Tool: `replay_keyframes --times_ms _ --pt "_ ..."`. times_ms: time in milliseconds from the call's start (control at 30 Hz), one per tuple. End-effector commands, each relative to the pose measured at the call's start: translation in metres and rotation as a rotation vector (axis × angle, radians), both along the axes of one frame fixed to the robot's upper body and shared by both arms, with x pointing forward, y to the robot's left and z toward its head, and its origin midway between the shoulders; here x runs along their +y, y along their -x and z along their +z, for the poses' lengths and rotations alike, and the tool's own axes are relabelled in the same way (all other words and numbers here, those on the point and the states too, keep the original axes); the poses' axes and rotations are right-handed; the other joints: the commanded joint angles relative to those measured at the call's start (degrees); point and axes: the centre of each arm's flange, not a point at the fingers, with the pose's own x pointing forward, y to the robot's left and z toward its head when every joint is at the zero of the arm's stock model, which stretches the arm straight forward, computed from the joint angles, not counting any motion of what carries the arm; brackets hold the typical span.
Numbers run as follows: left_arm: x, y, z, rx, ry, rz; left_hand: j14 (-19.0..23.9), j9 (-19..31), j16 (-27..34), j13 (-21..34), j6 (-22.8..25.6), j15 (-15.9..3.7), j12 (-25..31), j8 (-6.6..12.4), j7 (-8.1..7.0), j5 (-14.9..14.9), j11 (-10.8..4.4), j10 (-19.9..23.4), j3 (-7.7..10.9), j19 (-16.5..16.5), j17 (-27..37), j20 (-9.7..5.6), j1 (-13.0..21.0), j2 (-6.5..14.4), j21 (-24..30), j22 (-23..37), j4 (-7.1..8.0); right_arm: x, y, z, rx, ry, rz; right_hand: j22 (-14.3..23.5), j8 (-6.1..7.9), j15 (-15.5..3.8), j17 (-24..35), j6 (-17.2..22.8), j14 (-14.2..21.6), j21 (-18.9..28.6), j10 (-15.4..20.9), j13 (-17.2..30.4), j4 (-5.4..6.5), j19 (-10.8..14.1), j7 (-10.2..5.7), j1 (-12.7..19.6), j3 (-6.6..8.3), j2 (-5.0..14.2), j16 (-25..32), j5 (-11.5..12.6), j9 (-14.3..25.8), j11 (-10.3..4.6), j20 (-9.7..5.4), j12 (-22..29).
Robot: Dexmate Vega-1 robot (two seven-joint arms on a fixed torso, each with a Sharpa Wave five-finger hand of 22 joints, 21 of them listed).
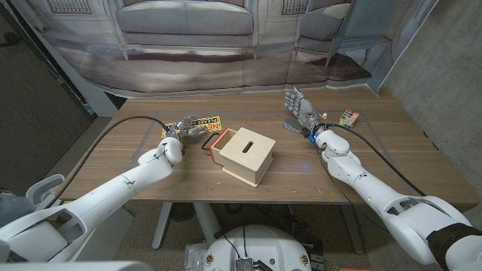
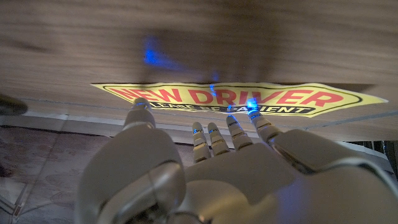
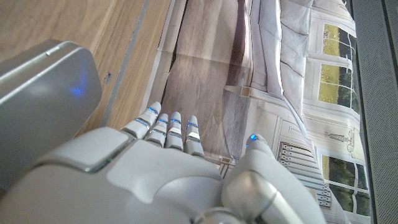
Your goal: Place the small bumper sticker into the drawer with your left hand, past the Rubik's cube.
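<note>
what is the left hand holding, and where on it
Nothing yet: the left hand reaches over the bumper sticker, fingers at its near edge, no grip visible.

My left hand (image 1: 175, 143) sits left of the drawer box (image 1: 244, 154), its fingertips (image 2: 252, 117) at the bumper sticker (image 1: 202, 124) lying behind it. My right hand (image 1: 301, 113) stands right of the box, with the Rubik's cube (image 1: 348, 117) farther right.

Wooden table (image 1: 301, 181), printed backdrop (image 1: 188, 45) behind.
</note>
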Motion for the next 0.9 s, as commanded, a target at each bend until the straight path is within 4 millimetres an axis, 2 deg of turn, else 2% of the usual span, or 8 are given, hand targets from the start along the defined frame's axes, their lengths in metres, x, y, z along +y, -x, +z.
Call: replay_keyframes --times_ms 33,333,400,600,700,900 --pt "-0.0009 -0.0024 -0.0004 -0.003 0.003 -0.004 0.77 0.30 0.39 0.30 0.60 -1.84 0.23 0.16 -0.08 -0.38 -0.13 0.31 0.21 1.58 0.25 0.18 1.47 0.09 0.74 0.20 -0.72 -0.0006 -0.0016 -0.0020 0.005 -0.004 0.000 0.24 0.05 -0.07 0.13 0.55 0.38 -0.03 0.68 0.18 -0.27 0.50 -0.12 -0.05 0.07 0.36 -0.11 0.10 0.19 0.12 0.01 -0.27" --pt "-0.0014 -0.0037 -0.0043 -0.005 0.014 0.003 2.41 0.38 0.49 0.31 1.04 -1.71 0.21 0.13 0.32 -0.93 0.44 0.88 1.39 6.01 0.21 1.32 5.18 1.07 1.86 0.17 -2.00 0.0004 -0.0014 -0.0011 0.004 0.005 0.002 0.24 0.03 -0.05 0.13 0.52 0.42 -0.12 0.70 0.18 -0.30 0.51 -0.18 -0.05 0.04 0.40 -0.11 0.09 0.19 0.11 0.01 -0.28" --pt "-0.0013 -0.0035 -0.0047 -0.008 0.012 0.004 3.16 0.42 0.58 0.32 1.19 -1.92 0.19 0.14 0.52 -1.19 0.58 1.03 1.90 7.28 0.22 1.15 6.65 1.48 2.14 0.18 -2.42 0.0005 -0.0011 -0.0002 0.001 0.009 0.002 0.24 0.04 0.00 0.13 0.53 0.44 -0.12 0.69 0.18 -0.31 0.52 -0.22 -0.05 0.04 0.40 -0.10 0.09 0.19 0.10 0.02 -0.28" --pt "-0.0014 -0.0019 -0.0033 -0.016 0.011 0.028 4.55 0.54 0.67 0.35 1.46 -1.69 0.31 0.14 1.61 -1.82 1.14 1.96 3.57 10.16 0.34 1.96 10.70 3.16 2.71 0.18 -3.12 0.0007 -0.0012 0.0009 0.002 -0.001 0.003 0.25 0.05 -0.10 0.13 0.57 0.47 -0.15 0.68 0.18 -0.33 0.54 -0.18 -0.04 0.02 0.42 -0.10 0.09 0.19 0.14 0.00 -0.29" --pt "-0.0017 -0.0012 -0.0025 -0.021 0.009 0.032 5.64 0.61 0.79 0.36 2.13 -2.05 0.32 0.33 1.52 -2.26 1.23 2.37 4.50 11.60 0.36 1.99 13.16 3.78 2.95 0.18 -3.49 0.0007 -0.0018 0.0009 -0.001 0.005 0.006 0.25 0.06 -0.13 0.13 0.61 0.48 -0.17 0.70 0.18 -0.34 0.56 -0.27 -0.03 0.01 0.43 -0.10 0.09 0.19 0.10 0.01 -0.29" --pt "-0.0026 -0.0009 -0.0021 -0.032 0.009 0.047 7.67 0.78 1.04 0.41 2.63 -1.86 0.43 0.40 2.27 -3.09 2.07 3.50 6.32 15.36 0.57 2.40 17.45 5.24 3.81 0.20 -3.51 0.0008 -0.0025 0.0000 0.001 0.003 0.008 0.25 0.06 -0.12 0.14 0.60 0.46 -0.19 0.66 0.19 -0.36 0.60 -0.23 -0.03 -0.01 0.43 -0.11 0.08 0.19 0.08 0.04 -0.31"
